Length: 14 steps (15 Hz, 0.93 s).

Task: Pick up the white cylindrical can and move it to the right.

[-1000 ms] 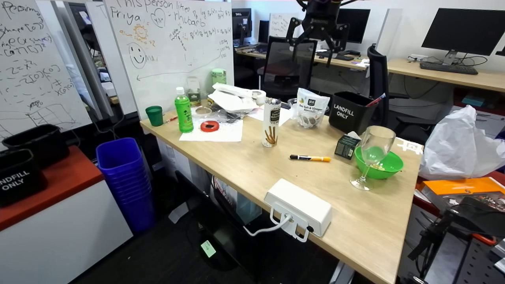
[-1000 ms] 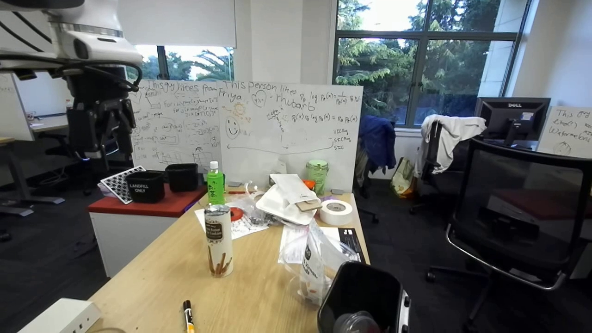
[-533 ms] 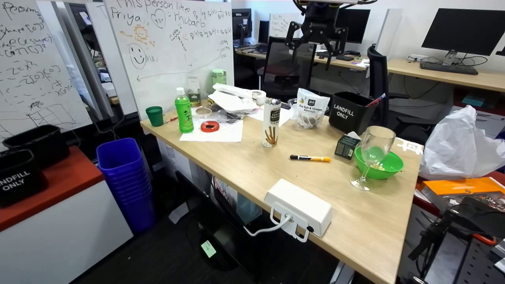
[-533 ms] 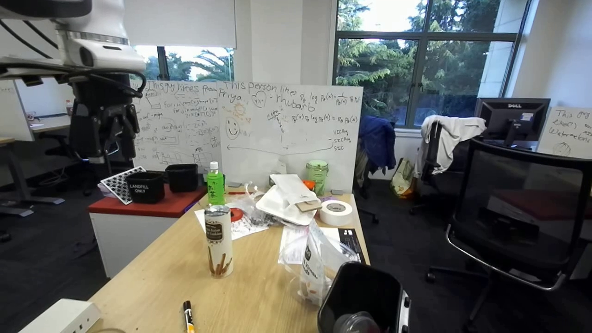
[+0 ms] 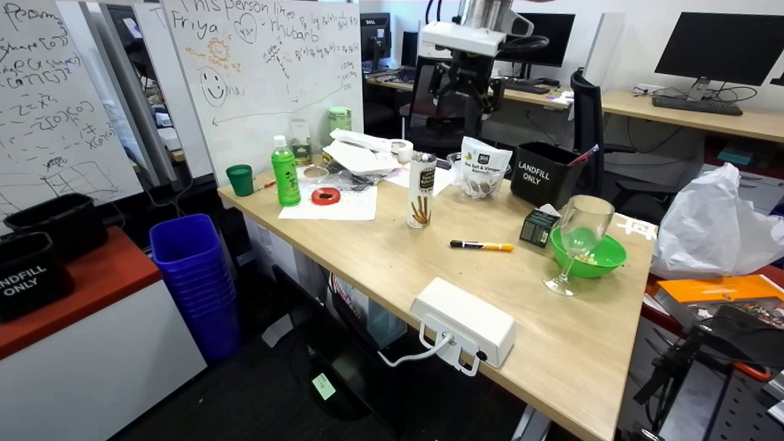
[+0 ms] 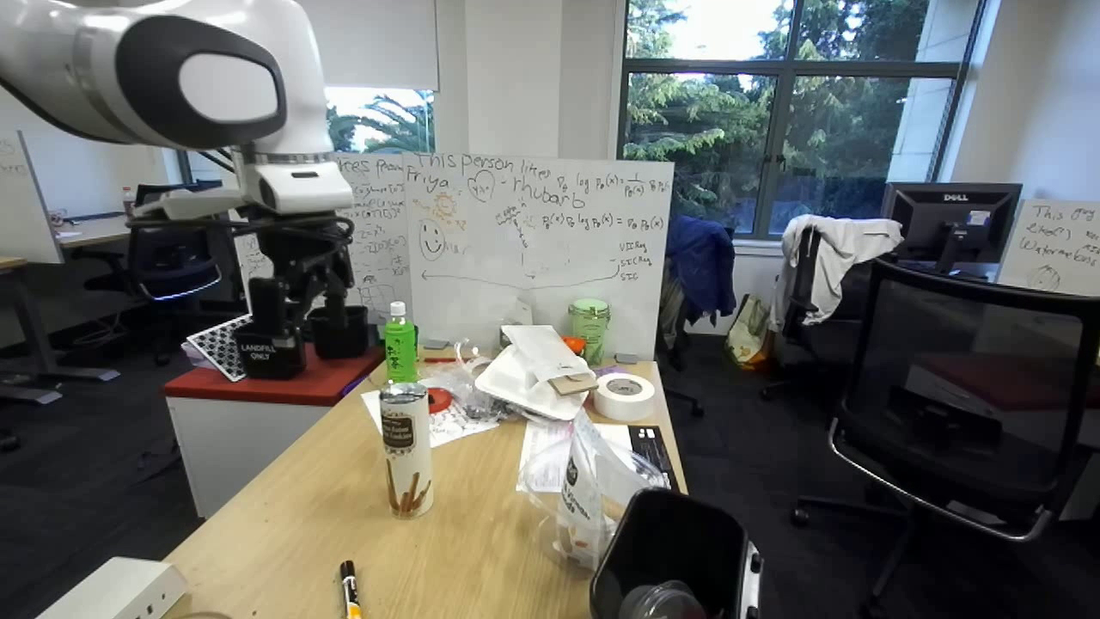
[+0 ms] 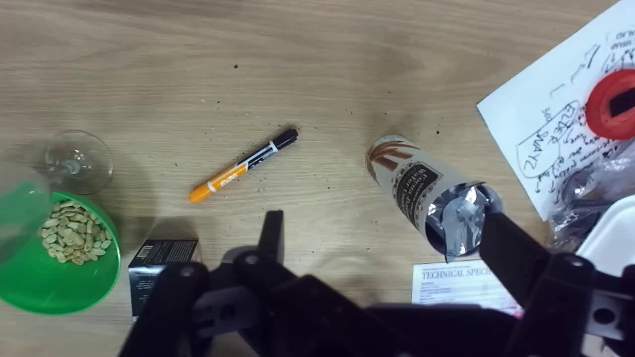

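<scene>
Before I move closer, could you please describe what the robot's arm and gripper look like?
The arm is white and rounded, with a dark oval joint cover, pale in the middle. Black cables loop above the gripper, which is black with two jointed fingers and round pivot pins.

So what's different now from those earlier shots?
The gripper has moved lower in both exterior views and looks turned; it remains open, with nothing taken or released. The white cylindrical can stands where it was, as do the green drink bottle and orange marker.
</scene>
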Motion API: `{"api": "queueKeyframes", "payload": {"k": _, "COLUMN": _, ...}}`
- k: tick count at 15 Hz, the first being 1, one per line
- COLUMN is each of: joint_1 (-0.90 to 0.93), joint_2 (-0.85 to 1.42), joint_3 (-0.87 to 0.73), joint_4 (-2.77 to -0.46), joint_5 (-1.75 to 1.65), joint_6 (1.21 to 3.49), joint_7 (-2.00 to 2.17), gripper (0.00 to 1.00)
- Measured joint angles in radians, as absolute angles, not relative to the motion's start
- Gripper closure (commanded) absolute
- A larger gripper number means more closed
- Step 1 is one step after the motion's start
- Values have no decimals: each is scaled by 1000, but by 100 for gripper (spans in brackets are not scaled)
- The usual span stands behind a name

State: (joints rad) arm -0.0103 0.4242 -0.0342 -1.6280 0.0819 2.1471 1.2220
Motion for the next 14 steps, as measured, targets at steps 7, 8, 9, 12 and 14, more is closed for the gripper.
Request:
{"api": "queueKeyframes", "payload": {"k": 7, "joint_1": -3, "joint_2": 566, "joint_3": -79, "joint_4": -1514, "joint_5": 82, "joint_6": 2194, "joint_7": 1351, "gripper": 0}}
{"api": "queueKeyframes", "payload": {"k": 8, "joint_1": -2, "joint_2": 572, "joint_3": -79, "joint_4": -1512, "joint_5": 82, "joint_6": 2194, "joint_7": 1358, "gripper": 0}}
{"api": "queueKeyframes", "payload": {"k": 9, "joint_1": -1, "joint_2": 577, "joint_3": -79, "joint_4": -1511, "joint_5": 82, "joint_6": 2194, "joint_7": 1362, "gripper": 0}}
{"api": "queueKeyframes", "payload": {"k": 12, "joint_1": 8, "joint_2": 597, "joint_3": -85, "joint_4": -1511, "joint_5": 78, "joint_6": 2194, "joint_7": 1371, "gripper": 0}}
{"api": "queueKeyframes", "payload": {"k": 14, "joint_1": 18, "joint_2": 608, "joint_3": -95, "joint_4": -1509, "joint_5": 73, "joint_6": 2194, "joint_7": 1381, "gripper": 0}}
